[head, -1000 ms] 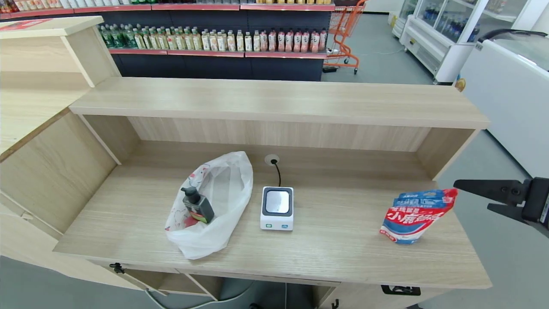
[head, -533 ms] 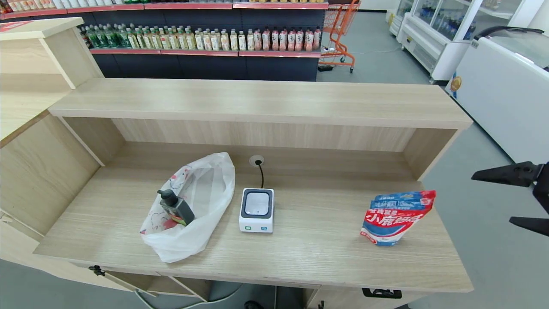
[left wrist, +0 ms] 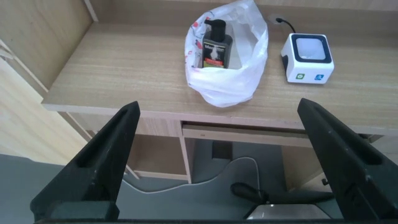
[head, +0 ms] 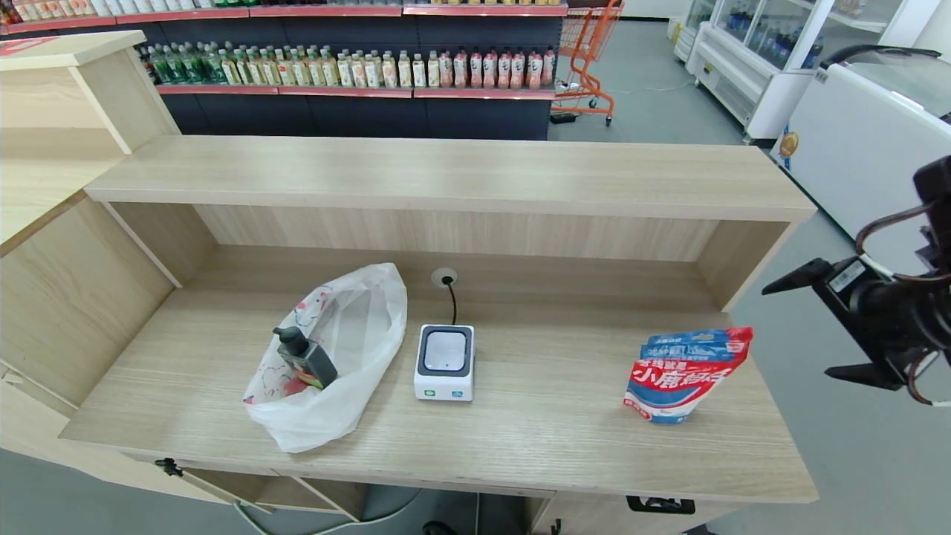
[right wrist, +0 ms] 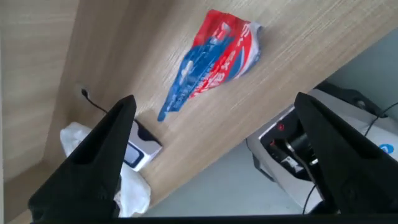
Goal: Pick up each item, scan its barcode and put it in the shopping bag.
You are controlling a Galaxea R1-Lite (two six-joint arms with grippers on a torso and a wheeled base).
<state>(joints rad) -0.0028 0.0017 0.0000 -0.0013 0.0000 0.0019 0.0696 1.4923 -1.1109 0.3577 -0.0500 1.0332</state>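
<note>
Right pincer point(head: 799, 331): hangs past the right end of the tabletop point(head: 550, 431), fingers wide apart, empty. Left pincer point(left wrist: 217, 107): also spread apart, before the front edge of the tabletop. Red and blue pouch point(head: 687, 375): stands near the right end. Dark bottle point(head: 306, 359): lies inside the shopping bag point(head: 371, 327), left of the scanner point(head: 444, 362).

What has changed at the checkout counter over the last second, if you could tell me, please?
The right gripper has turned. It is beside the red and blue pouch without touching it. The early shift of the whole head view is the camera moving. The pouch, scanner, shopping bag and dark bottle inside it stayed put on the counter.
</note>
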